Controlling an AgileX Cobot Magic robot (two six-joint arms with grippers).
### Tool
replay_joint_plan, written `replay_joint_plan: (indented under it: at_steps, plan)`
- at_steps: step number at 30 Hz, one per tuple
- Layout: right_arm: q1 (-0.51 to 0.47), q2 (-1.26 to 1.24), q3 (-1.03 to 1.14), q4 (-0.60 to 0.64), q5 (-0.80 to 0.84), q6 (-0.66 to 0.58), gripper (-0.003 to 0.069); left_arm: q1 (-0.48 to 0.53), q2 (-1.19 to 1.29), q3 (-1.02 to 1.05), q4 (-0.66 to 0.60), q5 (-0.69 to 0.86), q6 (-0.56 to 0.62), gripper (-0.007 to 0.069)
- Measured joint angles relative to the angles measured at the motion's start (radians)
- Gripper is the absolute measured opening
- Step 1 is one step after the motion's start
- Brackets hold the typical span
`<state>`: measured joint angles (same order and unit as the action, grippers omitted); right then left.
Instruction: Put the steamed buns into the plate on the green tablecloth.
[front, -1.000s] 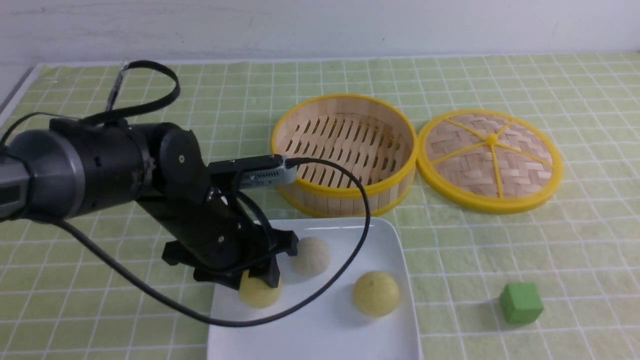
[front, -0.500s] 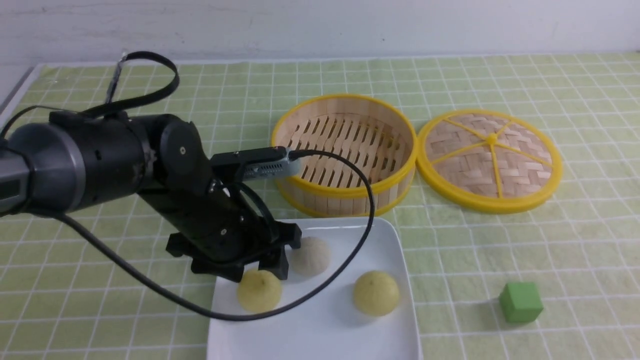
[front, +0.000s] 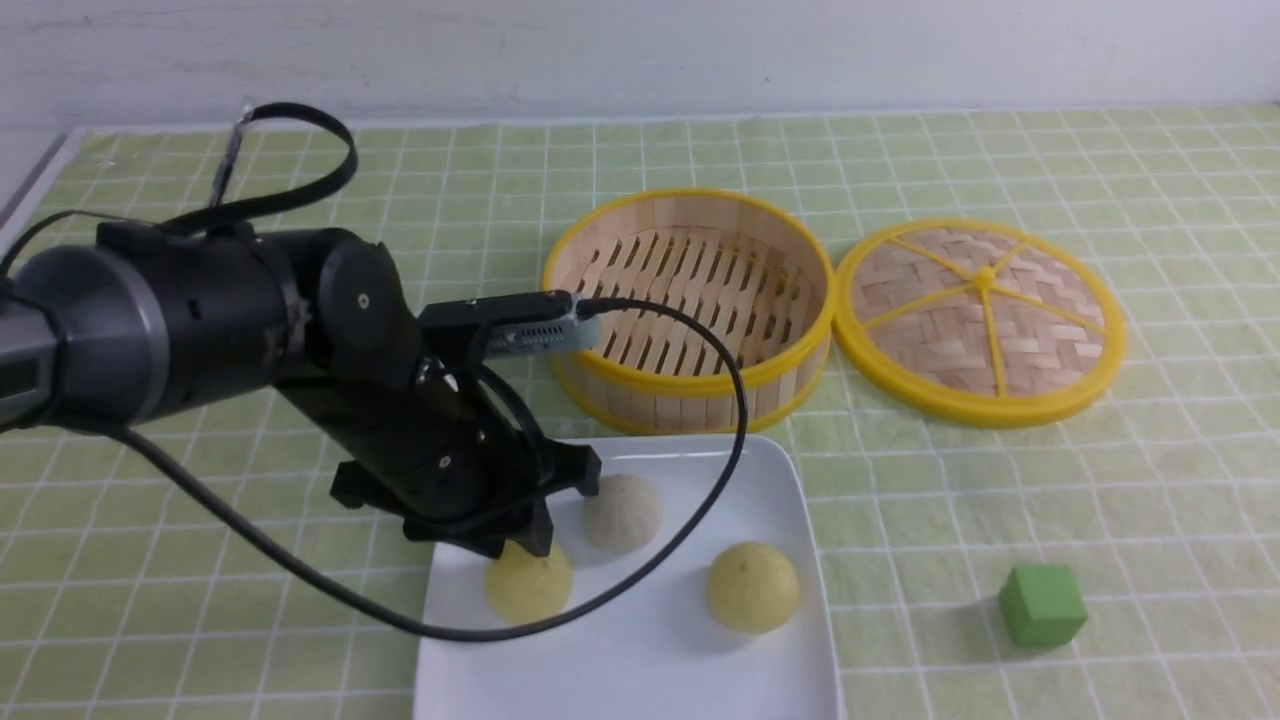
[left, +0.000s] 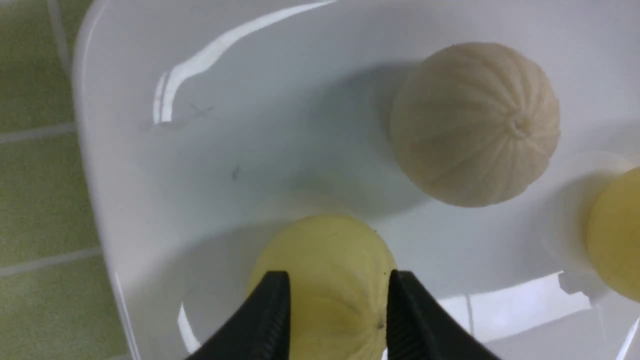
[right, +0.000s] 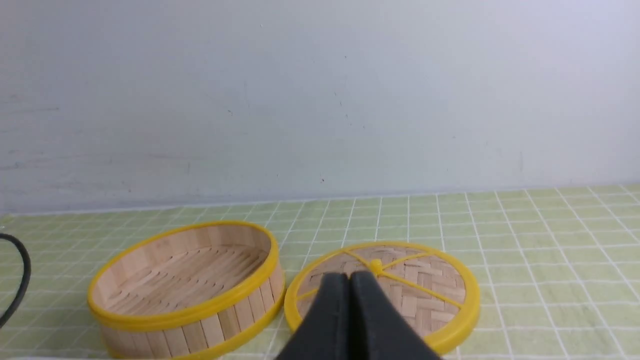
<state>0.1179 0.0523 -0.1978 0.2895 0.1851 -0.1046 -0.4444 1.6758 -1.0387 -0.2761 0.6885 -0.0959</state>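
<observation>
All three steamed buns (front: 752, 588) sat on the plate (front: 625, 680), apparently leaving only withdrawal, the left gripper (left: 339, 276) part-open and empty above it, the right gripper (right: 352, 275) closed, empty.

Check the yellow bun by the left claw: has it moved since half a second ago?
Yes, slightly: the bun has shifted right, away from the plate's left rim.

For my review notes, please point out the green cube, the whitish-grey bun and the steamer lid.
Green cube (front: 1042, 604): front view, middle of its body.
Whitish-grey bun (left: 467, 127): left wrist view, side of its dome.
Steamer lid (front: 1060, 345): front view, woven top.
</observation>
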Motion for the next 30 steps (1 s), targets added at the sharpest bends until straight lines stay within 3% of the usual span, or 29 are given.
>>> replay_joint_plan:
  at_steps: [4,7,14,30]
  plan:
    - [-0.002,-0.032,0.057,-0.068,0.087,0.0,-0.0006,0.0,-0.038,0.0,0.003,0.025,0.004,0.0066]
    - [-0.03,-0.059,0.115,-0.127,0.166,0.0,-0.0006,0.0,-0.077,0.0,0.007,0.032,0.004,0.0007]
    - [-0.122,-0.064,0.216,-0.177,0.215,-0.002,0.0,0.0,-0.167,0.0,0.041,0.064,0.004,0.0002]
    - [-0.124,-0.064,0.215,-0.233,0.228,-0.002,0.0006,0.0,-0.61,0.062,0.239,0.333,-0.043,0.0002]
